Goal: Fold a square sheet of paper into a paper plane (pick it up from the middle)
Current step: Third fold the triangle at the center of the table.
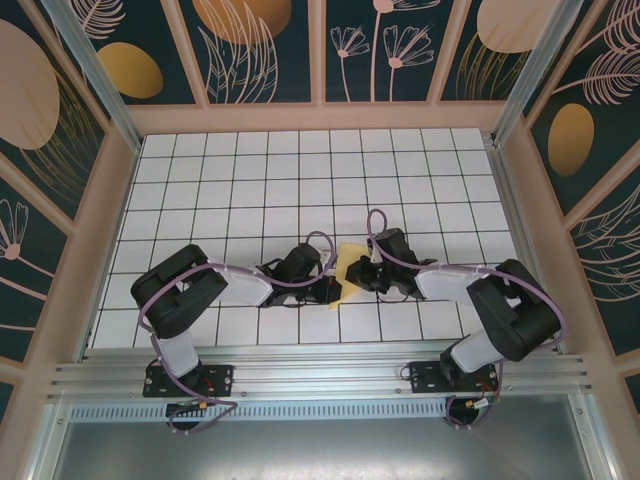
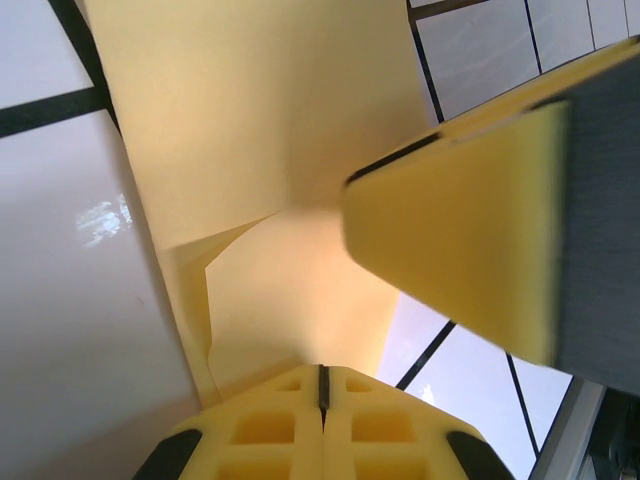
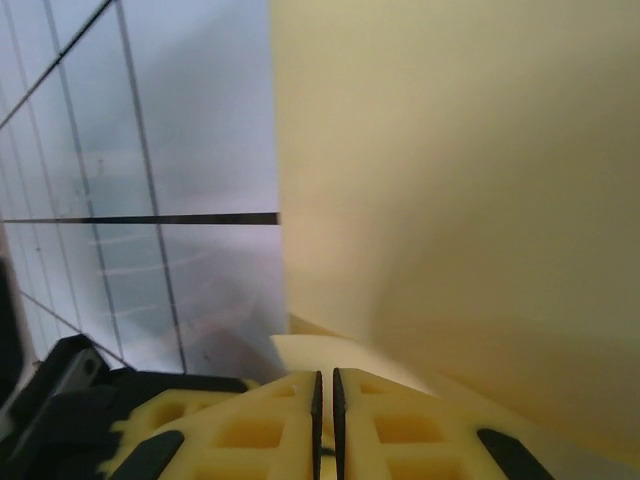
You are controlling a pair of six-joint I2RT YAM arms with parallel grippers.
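In the top view, the two arms meet at the lower middle of the frame over the white tabletop with a black grid (image 1: pixel 250 180). The pale-yellow square sheet of paper (image 1: pixel 348 258) sits between the left gripper (image 1: pixel 328 287) and the right gripper (image 1: pixel 358 272). It is partly folded and raised off the tiles rather than lying flat. Each gripper works on it from its own side, probably so one can steady the sheet while the other works a crease.

In the left wrist view, the left gripper (image 2: pixel 322 372) is at the bottom centre with its yellow fingers pressed together. The pale-yellow square sheet of paper (image 2: pixel 250 130) rises straight from their tips, so it looks pinched there. A folded flap lies across the middle of the frame. At the right, one foam-padded finger of the right gripper (image 2: pixel 450 240) lies against the sheet's face, its partner hidden behind. The gridded tabletop (image 2: pixel 60 300) shows on the left.

In the right wrist view, the right gripper (image 3: pixel 325 375) is at the bottom centre, its fingers drawn to a thin slit. The paper (image 3: pixel 460 170) fills the right half and a small flap sits just above the tips. It is moving over the sheet's face, not nipping it.
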